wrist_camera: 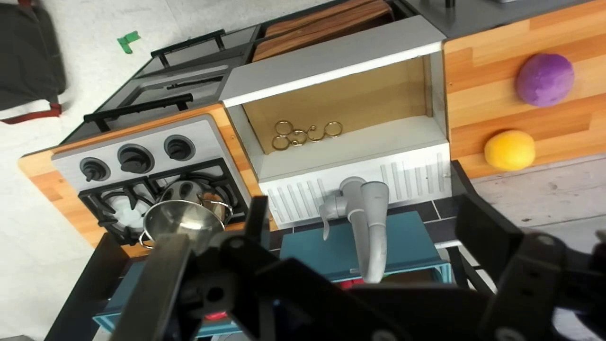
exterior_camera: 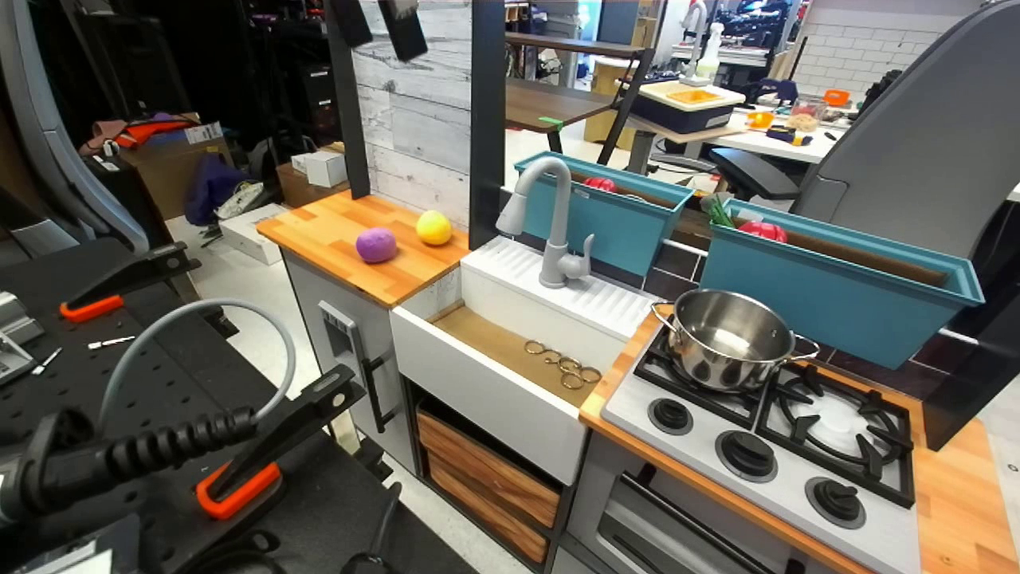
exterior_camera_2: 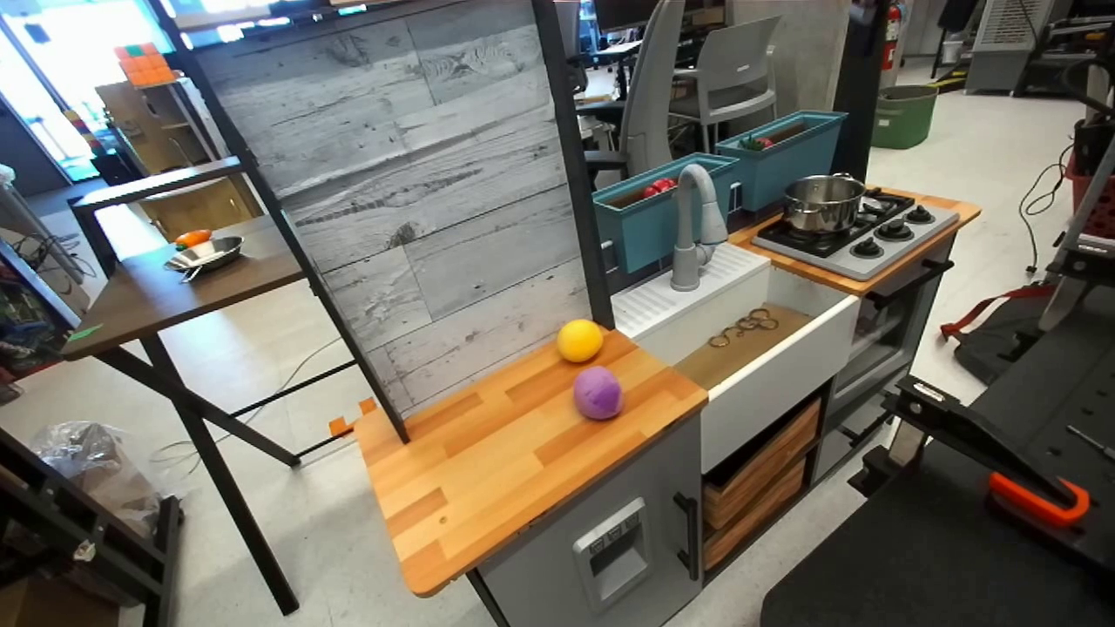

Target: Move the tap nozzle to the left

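In an exterior view, a whitewashed plank panel point(exterior_camera: 418, 104) rises at the far edge of the butcher-block counter point(exterior_camera: 323, 215) on the left. The white apron-front sink point(exterior_camera: 478, 387) takes the middle; a teal planter point(exterior_camera: 610, 227) stands behind it, and another lies to the far right, behind the grey cooktop point(exterior_camera: 705, 437). The grey tap nozzle point(exterior_camera: 560, 215) stands upright on the sink's far ledge, its spout end left of the stem. Well apart from it, high up, the gripper point(wrist_camera: 363, 215) has its fingers spread wide and holds nothing; in the wrist view the tap nozzle shows between them. A steel pot point(exterior_camera: 717, 371) sits on the cooktop's left burner. On the counter, a purple ball point(exterior_camera: 376, 245) lies near, a yellow ball point(exterior_camera: 433, 228) far. Gold-coloured rings point(exterior_camera: 567, 365) lie in the sink, toward the right.
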Motion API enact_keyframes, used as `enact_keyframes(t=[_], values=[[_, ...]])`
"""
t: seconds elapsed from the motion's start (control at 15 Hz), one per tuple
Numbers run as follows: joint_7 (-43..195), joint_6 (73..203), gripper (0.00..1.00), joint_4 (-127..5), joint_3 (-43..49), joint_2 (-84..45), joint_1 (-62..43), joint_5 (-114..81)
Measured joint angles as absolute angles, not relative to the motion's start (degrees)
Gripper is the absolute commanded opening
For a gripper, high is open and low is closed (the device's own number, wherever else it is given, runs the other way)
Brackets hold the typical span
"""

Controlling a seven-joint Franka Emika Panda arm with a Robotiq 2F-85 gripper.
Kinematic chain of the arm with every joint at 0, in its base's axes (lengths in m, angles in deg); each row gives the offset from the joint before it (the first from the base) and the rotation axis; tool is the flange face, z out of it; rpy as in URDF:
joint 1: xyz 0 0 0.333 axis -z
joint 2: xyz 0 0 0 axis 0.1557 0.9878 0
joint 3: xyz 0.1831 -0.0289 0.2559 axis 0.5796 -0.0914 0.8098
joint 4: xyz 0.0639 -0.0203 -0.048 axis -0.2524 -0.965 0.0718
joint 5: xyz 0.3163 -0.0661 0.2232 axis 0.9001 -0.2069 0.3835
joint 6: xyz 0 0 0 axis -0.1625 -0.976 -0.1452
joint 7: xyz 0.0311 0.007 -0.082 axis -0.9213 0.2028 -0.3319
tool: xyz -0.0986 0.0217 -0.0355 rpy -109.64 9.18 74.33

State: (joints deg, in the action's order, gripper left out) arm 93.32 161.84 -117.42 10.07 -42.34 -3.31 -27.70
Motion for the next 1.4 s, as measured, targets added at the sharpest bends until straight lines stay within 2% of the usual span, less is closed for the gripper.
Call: enact_keyframes(t=[0.2, 0.6, 1.07, 1.4], values=[[106.5, 164.9, 1.00, -117.2, 18.4, -38.0, 6.5, -42.7], [133.9, 164.0, 1.00, -113.4, 18.7, -35.2, 11.7, -70.2], [164.6, 164.0, 1.00, -106.5, 18.2, -21.7, 7.9, -85.8], [182.0, 163.8, 1.00, -96.3, 14.4, -10.7, 2.3, -97.1]])
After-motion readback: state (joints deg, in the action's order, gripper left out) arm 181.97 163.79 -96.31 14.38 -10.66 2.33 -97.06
